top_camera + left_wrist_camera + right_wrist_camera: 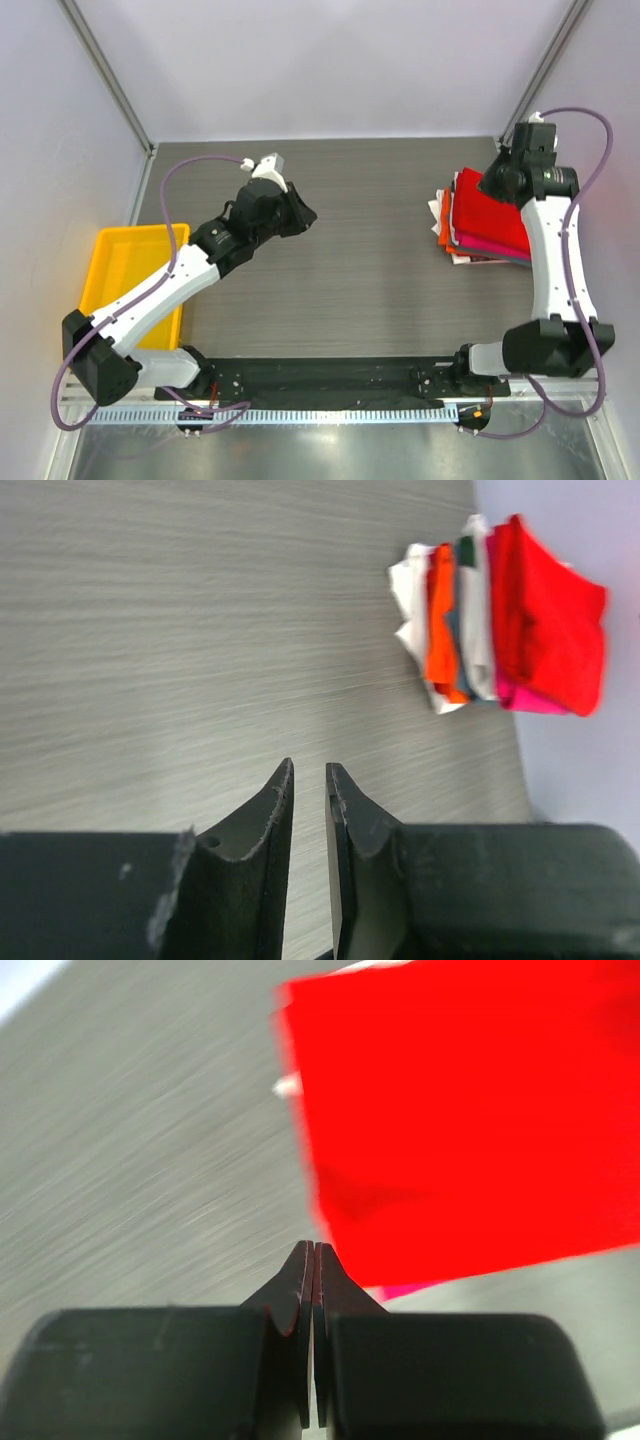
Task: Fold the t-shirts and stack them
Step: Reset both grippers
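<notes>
Yellow plastic marks the far left: a tray [128,262] lies at the left edge of the table [370,290], with the left arm [165,290] reaching across its near corner.

That arm stretches towards the middle of the table, and the left gripper [300,215] hangs over bare grey wood grain, well apart from any cloth. Its wrist view shows the fingers [272,815] standing a narrow gap apart with nothing between them, only tabletop beyond the tips. It is slightly open and empty.

Further right, near the table's right edge, the shirts sit as one stack [478,222]. From above, the red shirt [487,208] lies folded on top, with strips of orange, white and magenta showing at the edges below it. The left wrist view shows the layers side on: a white shirt [412,590] lowest, then an orange shirt [441,620], a thin grey-blue layer, more white, a magenta shirt [530,698], and red on top.

Rightmost, the right arm [555,270] rises along the table's right side and bends over the back of the stack. Its wrist view is blurred, but the right gripper [313,1252] has its fingers pressed fully together, tips over the table just at the edge of the red cloth, with nothing visible between them.
</notes>
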